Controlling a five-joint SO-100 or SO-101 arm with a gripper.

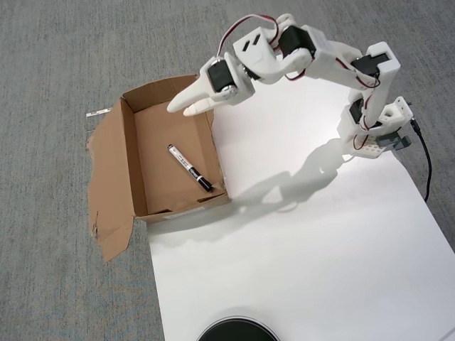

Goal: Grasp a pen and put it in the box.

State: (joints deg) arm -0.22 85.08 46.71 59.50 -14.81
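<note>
grey carpet, black-capped white pen (pixel 189 168) inside box (pixel 126 163)

Pen (pixel 189 168): slim white marker, black cap, dark print on its barrel, lying flat and diagonal on the floor of my box, cap toward the lower right corner. Box (pixel 129 165): brown corrugated cardboard, low walls, ragged flap spread flat at left.

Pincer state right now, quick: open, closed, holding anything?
Pincer: open a little, holding nothing; it hangs over the box's far end. The pen lies loose on the box floor.
</note>
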